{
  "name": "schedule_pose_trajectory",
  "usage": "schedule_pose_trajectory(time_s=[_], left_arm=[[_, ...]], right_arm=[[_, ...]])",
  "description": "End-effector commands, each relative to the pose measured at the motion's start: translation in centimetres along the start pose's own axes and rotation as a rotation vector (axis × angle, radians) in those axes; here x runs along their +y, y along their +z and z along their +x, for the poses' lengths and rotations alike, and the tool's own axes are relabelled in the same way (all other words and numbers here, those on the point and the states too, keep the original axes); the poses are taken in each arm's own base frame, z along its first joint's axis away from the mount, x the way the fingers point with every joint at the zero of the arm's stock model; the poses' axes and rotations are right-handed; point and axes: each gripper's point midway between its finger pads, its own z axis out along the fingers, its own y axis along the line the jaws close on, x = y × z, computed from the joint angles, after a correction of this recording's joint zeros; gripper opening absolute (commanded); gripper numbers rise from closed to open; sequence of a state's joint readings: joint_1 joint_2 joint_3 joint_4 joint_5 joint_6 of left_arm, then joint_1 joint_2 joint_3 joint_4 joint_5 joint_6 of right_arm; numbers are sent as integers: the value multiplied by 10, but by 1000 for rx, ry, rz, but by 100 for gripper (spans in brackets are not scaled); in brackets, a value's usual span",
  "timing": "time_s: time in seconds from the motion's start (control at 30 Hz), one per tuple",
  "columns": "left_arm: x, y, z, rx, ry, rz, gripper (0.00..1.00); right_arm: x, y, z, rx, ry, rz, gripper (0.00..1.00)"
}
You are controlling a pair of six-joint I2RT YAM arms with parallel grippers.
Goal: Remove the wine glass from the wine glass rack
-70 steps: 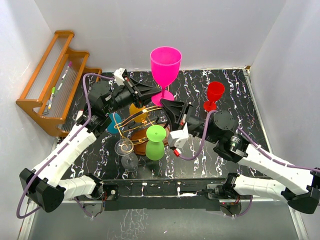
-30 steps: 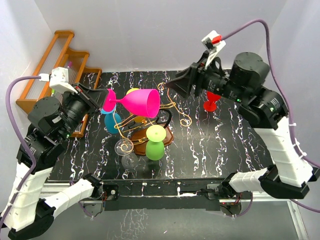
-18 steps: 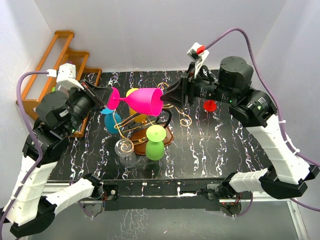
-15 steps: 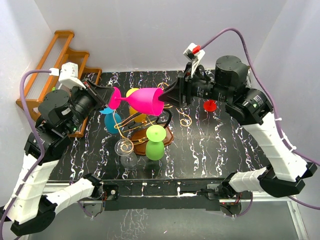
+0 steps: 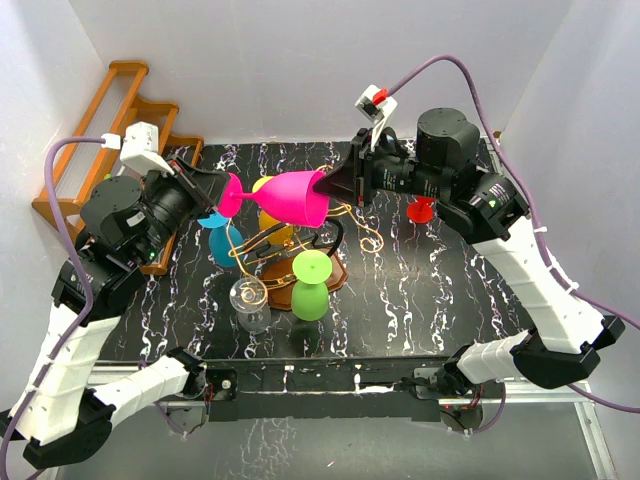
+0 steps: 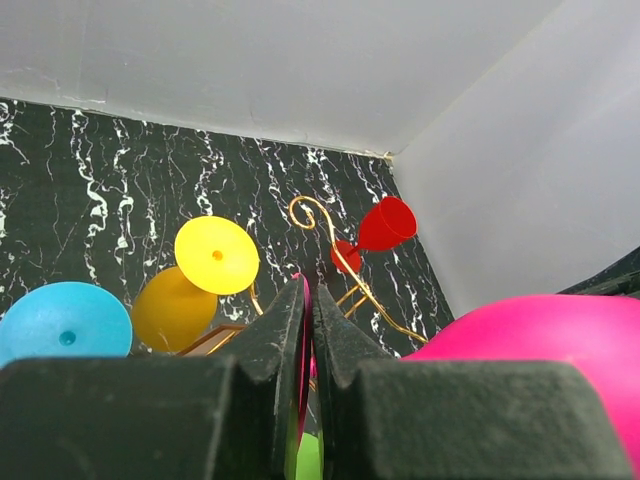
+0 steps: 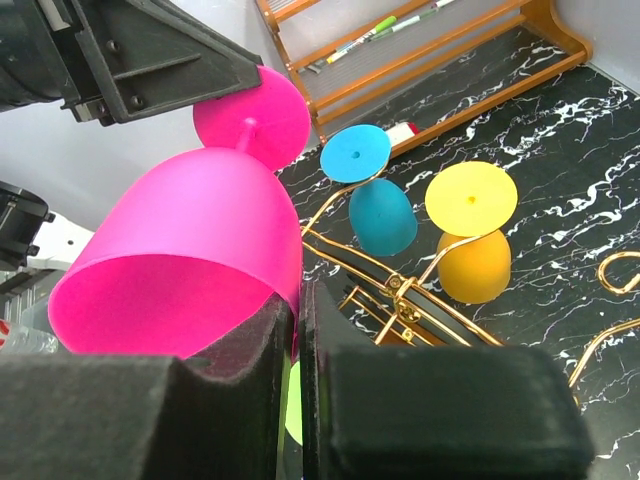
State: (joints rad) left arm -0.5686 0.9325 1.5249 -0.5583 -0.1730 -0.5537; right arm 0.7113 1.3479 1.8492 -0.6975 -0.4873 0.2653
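Over the table's middle: the pink wine glass (image 5: 290, 197) lies on its side in the air, held at both ends, above the wine glass rack (image 5: 271, 274) and toward 12 o'clock from the rack's wooden base.
Long axis: it runs roughly 9 o'clock to 3 o'clock in the top view, with the foot at the 9 end and the open mouth at the 3 end.
Left gripper (image 5: 223, 190): it sits at the 9 o'clock end. Its fingers are pressed together on the thin foot disc, which the left wrist view shows edge-on between them.
Right gripper (image 5: 323, 185): it sits at the 3 o'clock end. Its fingers are nearly closed, and the bowl's rim wall is pinched between them in the right wrist view.
Nearer arm: neither, since both claws touch the glass, one at each end of the axis.
Glass and rack: they look apart. From the right wrist the gold wires pass below and beyond the bowl, with nothing hooked on the stem.
On the rack: a yellow glass (image 5: 278, 231), a blue glass (image 5: 224, 244), a green glass (image 5: 310, 284) and a clear glass (image 5: 250, 299) hang around the wires.
Elsewhere: a red glass (image 5: 420, 210) stands at 3 o'clock from the rack, partly behind the right arm. A wooden stepped shelf (image 5: 110, 150) sits at 10 o'clock.
What the next move turns on: I'd judge that any travel must follow the 9-to-3 axis or go straight up. While both ends are gripped, a sideways pull by one arm would wrench the stem. One claw should let go before the other carries the glass off.
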Motion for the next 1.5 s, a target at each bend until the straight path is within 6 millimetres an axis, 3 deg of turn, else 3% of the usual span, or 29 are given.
schedule_pose_trajectory(time_s=[0.0,0.07,0.13,0.2,0.3,0.43,0.57,0.67,0.83,0.9,0.93,1.03,1.3,1.47], left_arm=[[-10,0,-12,-41,-19,41,5],[-9,1,-11,-39,-18,39,16],[-6,1,-11,-42,-19,19,45],[2,-1,-10,-45,-17,-20,66],[15,-5,-11,-58,-16,-79,79],[28,-21,-21,-120,-23,-133,81],[36,-36,-32,-197,-38,-152,79],[33,-38,-32,-200,-37,-130,75],[24,-27,-23,-142,-18,-95,68],[21,-22,-20,-113,-4,-89,66],[21,-20,-18,-95,3,-93,65],[19,-14,-13,-54,19,-95,64],[19,-3,-8,-47,25,-98,63],[18,10,-1,28,56,-116,63]], right_arm=[[13,-4,-21,-82,-26,-45,8],[11,-5,-23,-91,-25,-27,8],[5,-9,-28,-112,-26,18,8],[-1,-14,-35,-144,-29,73,8],[-12,-24,-47,-194,-39,165,8],[-33,-36,-59,-238,-52,310,8],[-78,-45,-77,-281,-68,554,8],[-135,-52,-93,-286,-63,745,8],[-259,-83,-104,-285,80,936,8],[-314,-99,-88,-268,184,1004,8],[-341,-121,-80,-269,241,1049,8],[-390,-166,-47,-236,378,1142,8],[-428,-242,13,-108,447,1423,8],[-439,-260,67,-5,589,1429,8]])
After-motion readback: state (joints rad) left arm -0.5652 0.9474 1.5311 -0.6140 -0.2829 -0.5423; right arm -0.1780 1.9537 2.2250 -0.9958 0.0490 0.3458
